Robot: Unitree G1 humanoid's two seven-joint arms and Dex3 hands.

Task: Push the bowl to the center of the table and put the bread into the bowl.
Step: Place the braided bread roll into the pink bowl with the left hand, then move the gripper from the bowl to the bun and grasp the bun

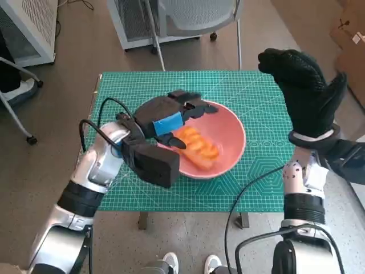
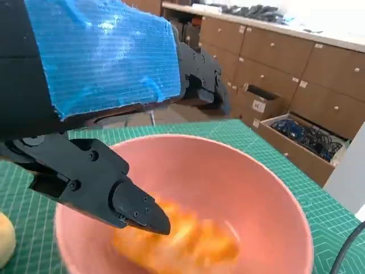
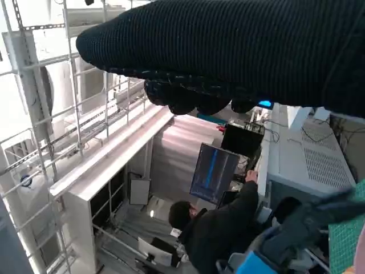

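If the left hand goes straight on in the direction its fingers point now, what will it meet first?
Probably the far rim of the pink bowl. The left hand hovers over the bowl, above the bread, fingers pointing across it. If it stays above rim height, the way looks free; depth is unclear.

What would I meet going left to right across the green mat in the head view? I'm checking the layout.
Left hand → bread lying in the pink bowl → right hand, raised over the mat's right edge.

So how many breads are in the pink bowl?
1. The bread lies inside the bowl, just under the left hand, which holds nothing. It looks blurred, and the hand could hide more.
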